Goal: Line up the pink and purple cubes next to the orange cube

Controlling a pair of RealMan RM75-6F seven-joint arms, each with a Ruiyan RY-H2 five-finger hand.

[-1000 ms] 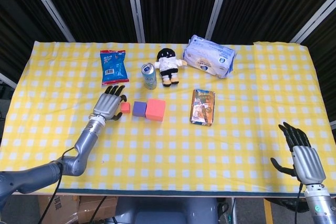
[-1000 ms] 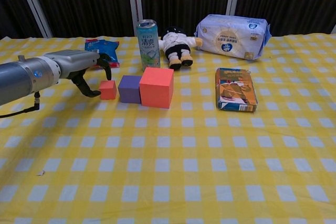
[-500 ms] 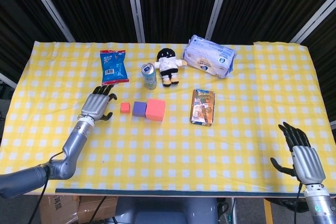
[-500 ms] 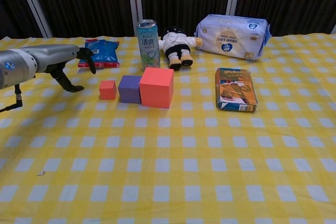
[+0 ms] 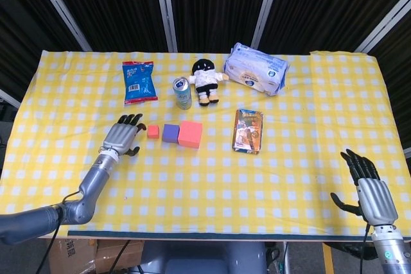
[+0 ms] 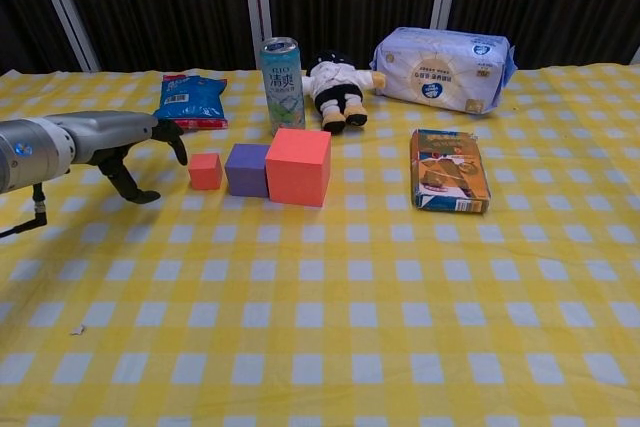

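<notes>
**Three cubes in a row, left hand empty beside them**

The right hand [image 5: 371,187] shows only in the head view, at the table's near right edge with its forearm cut off by the frame; its fingers are spread and hold nothing. In the chest view the left arm runs off the left edge, and part of the blue snack bag [image 6: 190,100] sits behind the left hand's fingertips. Print on the snack box [image 5: 248,131] is too small to read.

The orange cube [image 5: 190,134], the purple cube [image 5: 170,133] and the pink cube [image 5: 153,131] lie in one row on the yellow checked cloth [image 5: 212,178]. The purple cube touches the orange one at its 9 o'clock; the pink cube lies just beyond, again at 9 o'clock, with a narrow gap. The doll [image 5: 205,80] and the can stand toward 12 o'clock of the row, the tissue pack [image 5: 255,76] toward 1 o'clock.

The left hand [image 5: 119,138] is at 9 o'clock of the pink cube, fingers apart, empty, not touching it. A second ago it was right against that cube; half a second ago it had pulled further away, and now it is nearer and lower again. The cubes have not moved.
</notes>
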